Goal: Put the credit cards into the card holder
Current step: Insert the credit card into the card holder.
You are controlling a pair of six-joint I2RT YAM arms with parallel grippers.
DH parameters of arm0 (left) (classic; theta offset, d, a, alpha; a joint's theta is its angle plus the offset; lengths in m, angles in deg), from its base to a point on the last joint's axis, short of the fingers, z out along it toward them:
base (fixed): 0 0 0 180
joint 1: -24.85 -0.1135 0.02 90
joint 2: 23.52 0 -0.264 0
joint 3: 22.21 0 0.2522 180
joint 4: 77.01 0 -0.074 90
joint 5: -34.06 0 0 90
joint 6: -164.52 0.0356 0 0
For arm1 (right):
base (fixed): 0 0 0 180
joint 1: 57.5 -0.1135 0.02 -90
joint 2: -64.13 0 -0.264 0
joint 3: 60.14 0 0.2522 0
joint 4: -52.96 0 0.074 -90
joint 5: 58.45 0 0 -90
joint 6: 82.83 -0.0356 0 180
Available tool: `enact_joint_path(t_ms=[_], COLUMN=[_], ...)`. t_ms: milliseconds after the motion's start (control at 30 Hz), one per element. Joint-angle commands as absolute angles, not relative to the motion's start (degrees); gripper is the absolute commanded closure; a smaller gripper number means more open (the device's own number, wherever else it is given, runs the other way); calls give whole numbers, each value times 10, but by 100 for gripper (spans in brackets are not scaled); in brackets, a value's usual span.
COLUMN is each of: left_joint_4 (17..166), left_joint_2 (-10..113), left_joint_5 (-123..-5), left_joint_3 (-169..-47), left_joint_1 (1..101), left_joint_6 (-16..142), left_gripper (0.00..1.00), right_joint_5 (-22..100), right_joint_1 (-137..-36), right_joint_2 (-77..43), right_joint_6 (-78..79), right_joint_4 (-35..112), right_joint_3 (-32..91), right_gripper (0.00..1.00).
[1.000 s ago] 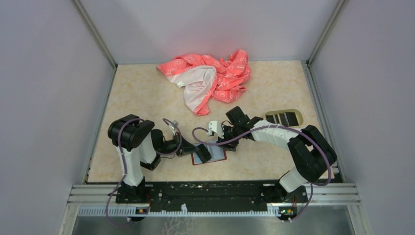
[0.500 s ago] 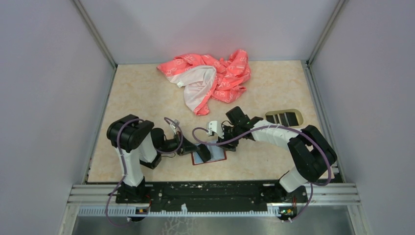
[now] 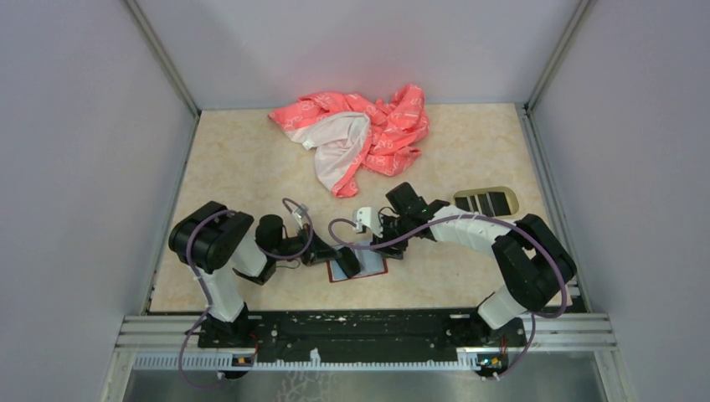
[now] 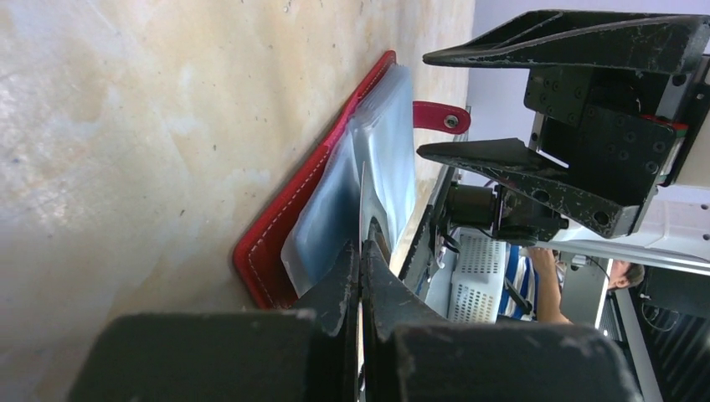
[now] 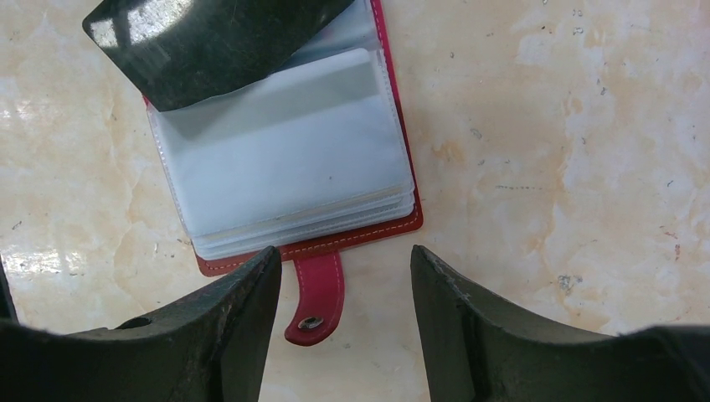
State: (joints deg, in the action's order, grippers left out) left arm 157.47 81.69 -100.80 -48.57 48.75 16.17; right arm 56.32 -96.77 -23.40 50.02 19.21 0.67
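- Jaws of the left gripper (image 4: 360, 260) are pressed together on a black credit card (image 5: 209, 42), apparently held slanted so its edge can find a sleeve.
- Jaws of the right gripper (image 5: 343, 255) stand apart, grasping nothing, just above the snap strap (image 5: 316, 293). It looks ready to pin the wallet down if it slides.
- The card holder (image 5: 285, 159) lies open and flat on the table (image 5: 544, 126) between the two arms, near their grippers. It is red with pale stitching, and its clear pockets (image 4: 381, 151) are fanned in a stack.
- The spare cards (image 3: 484, 202) wait in the oval tray (image 3: 512, 194), well apart to the right.
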Motion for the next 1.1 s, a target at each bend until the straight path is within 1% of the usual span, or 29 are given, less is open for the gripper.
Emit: enact_joint_path(t_ms=[0, 767, 1067], left_joint_4=[1548, 1518, 1432], left_joint_2=[824, 844, 844], left_joint_5=[-1008, -1047, -1069], left_joint_3=[-497, -540, -568], left_joint_1=[489, 493, 493], left_joint_6=[192, 226, 262], left_gripper=[100, 100, 100], right_joint_5=[575, 574, 571], right_joint_1=[-974, -982, -987], right_joint_2=[-234, -242, -246], right_joint_6=[498, 501, 502], right_joint_4=[195, 194, 193], right_joint_3=[33, 33, 34], right_gripper=[42, 42, 42])
